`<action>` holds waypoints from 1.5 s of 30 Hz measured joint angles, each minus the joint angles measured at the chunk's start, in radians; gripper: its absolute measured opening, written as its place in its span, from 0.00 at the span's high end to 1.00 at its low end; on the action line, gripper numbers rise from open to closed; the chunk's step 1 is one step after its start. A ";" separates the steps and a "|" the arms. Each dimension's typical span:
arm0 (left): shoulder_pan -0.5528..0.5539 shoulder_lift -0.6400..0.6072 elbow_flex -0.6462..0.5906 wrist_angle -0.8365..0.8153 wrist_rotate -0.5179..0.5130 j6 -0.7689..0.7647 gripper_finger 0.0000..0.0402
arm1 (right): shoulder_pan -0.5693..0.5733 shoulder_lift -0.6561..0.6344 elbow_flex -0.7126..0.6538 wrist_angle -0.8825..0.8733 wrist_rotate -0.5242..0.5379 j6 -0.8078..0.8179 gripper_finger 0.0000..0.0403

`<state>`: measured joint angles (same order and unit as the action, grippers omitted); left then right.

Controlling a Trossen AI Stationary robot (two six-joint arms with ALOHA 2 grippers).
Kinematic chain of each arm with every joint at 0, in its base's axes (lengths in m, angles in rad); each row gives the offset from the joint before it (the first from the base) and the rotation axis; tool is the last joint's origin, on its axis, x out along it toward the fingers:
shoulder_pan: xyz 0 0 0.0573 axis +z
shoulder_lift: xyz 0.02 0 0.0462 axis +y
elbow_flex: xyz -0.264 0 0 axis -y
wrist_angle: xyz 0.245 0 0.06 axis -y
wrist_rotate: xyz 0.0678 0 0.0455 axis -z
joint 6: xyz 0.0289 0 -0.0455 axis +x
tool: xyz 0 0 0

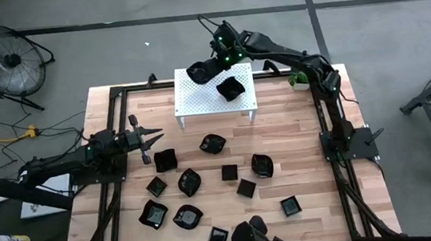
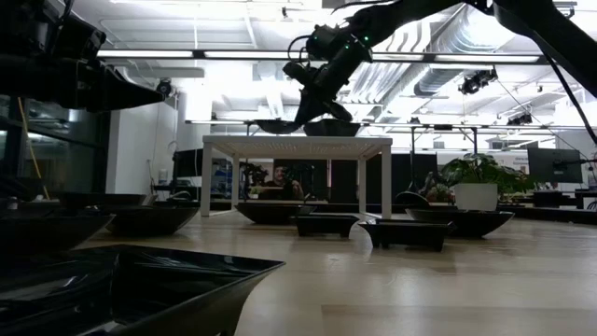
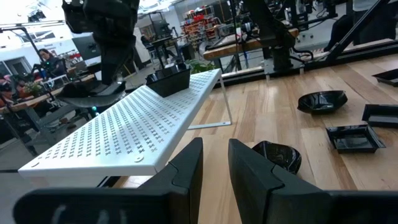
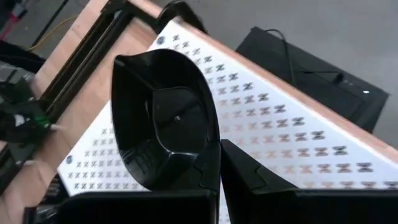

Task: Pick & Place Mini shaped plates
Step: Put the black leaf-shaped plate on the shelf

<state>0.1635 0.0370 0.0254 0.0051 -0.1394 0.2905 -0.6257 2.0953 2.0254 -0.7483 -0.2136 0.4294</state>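
Right wrist view, fingers (image 4: 217, 163) clamping black plate (image 4: 163, 118) above white stand (image 4: 292, 137), no readable writing

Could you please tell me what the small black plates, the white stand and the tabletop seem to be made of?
Black plates: probably moulded plastic or glazed ceramic; glossy surfaces catch highlights. White stand: likely painted sheet metal, matte, perforated throughout, with thin legs. Tabletop: wood, showing pale planks with visible grain.

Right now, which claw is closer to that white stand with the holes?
The right claw, holding a black dish over the stand's corner. The left claw hovers off beside it.
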 joint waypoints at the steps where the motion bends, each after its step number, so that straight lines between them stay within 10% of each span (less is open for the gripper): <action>1: 0.000 0.000 0.000 0.000 0.000 0.000 0.82 | -0.004 0.000 0.000 -0.003 0.001 0.000 1.00; 45: 0.000 0.000 0.000 0.000 0.000 0.000 0.82 | -0.087 0.028 0.000 -0.113 -0.085 -0.131 1.00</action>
<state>0.1635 0.0369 0.0254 0.0048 -0.1391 0.2905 -0.7124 2.1235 2.0254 -0.8613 -0.2986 0.2984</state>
